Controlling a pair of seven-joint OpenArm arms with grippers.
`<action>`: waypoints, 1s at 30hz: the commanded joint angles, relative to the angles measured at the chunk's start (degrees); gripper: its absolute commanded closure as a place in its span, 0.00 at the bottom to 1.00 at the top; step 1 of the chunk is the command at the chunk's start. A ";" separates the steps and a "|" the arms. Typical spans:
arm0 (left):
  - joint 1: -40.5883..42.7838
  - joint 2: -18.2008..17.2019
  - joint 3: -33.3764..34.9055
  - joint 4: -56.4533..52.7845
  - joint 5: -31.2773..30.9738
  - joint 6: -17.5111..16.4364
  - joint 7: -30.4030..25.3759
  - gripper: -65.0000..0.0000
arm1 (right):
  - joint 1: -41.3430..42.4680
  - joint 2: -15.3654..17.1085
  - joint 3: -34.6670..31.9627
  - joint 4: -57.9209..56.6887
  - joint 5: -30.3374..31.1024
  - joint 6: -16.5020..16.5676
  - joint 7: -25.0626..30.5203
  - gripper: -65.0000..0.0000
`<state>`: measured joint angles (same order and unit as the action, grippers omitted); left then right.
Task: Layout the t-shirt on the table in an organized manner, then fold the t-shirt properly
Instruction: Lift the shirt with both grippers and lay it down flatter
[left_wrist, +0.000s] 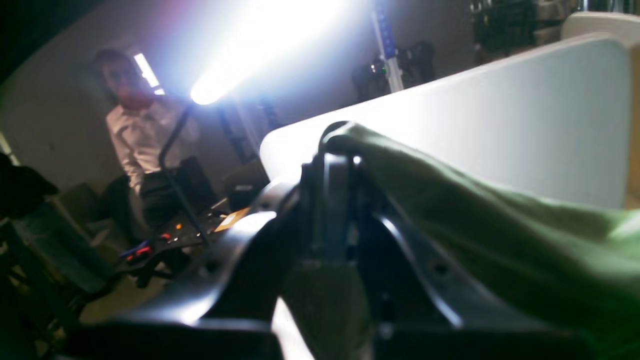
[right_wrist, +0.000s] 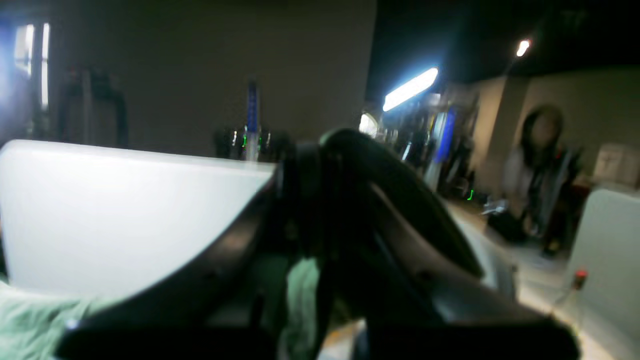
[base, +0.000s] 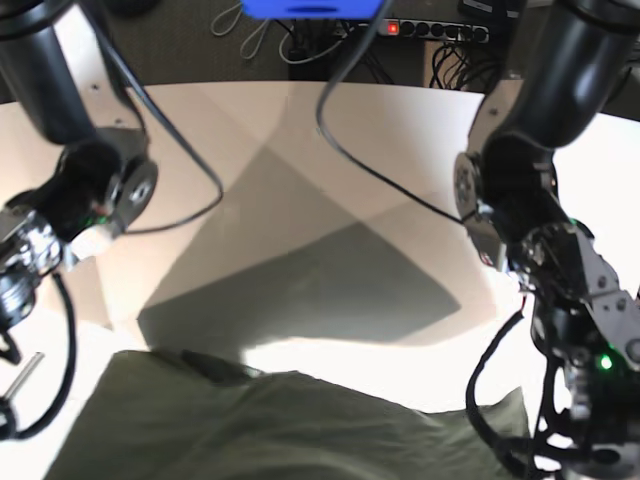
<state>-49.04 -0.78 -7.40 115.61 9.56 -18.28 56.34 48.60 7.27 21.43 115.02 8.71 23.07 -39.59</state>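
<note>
Pinching olive cloth, your left fingers (left_wrist: 334, 150) hold the t-shirt (base: 280, 425) at its near left corner. Your right fingers (right_wrist: 312, 165) are closed on its near right edge; the rest lies on the table's (base: 330, 140) near side

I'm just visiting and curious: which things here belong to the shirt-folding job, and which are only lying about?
Job:
- olive-green t-shirt
- white table
- left gripper and right gripper, both holding the t-shirt

Lying about:
- power strip
- blue object
- loose cables

Light: a long bright tube lamp (left_wrist: 260, 45) glares above me.
Walls: dim grey wall (right_wrist: 200, 65) behind my view.
Floor: dark, with a power strip (base: 440, 30) and cables.
</note>
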 joint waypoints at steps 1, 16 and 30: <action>-2.61 0.03 -0.21 0.56 0.24 0.31 -1.79 1.00 | 2.79 0.86 -0.02 0.54 0.21 -0.17 1.57 1.00; -2.88 2.49 -4.87 0.92 3.93 0.39 -1.79 1.00 | 15.71 2.10 -0.29 0.89 0.21 -0.08 2.10 1.00; 15.85 2.49 -4.60 -0.05 5.16 0.31 -3.11 1.00 | -0.29 0.42 -2.31 -10.19 0.21 -0.17 8.43 1.00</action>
<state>-31.18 1.93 -12.16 114.83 14.61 -18.33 54.96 46.41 7.33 19.27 103.96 8.62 23.09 -32.03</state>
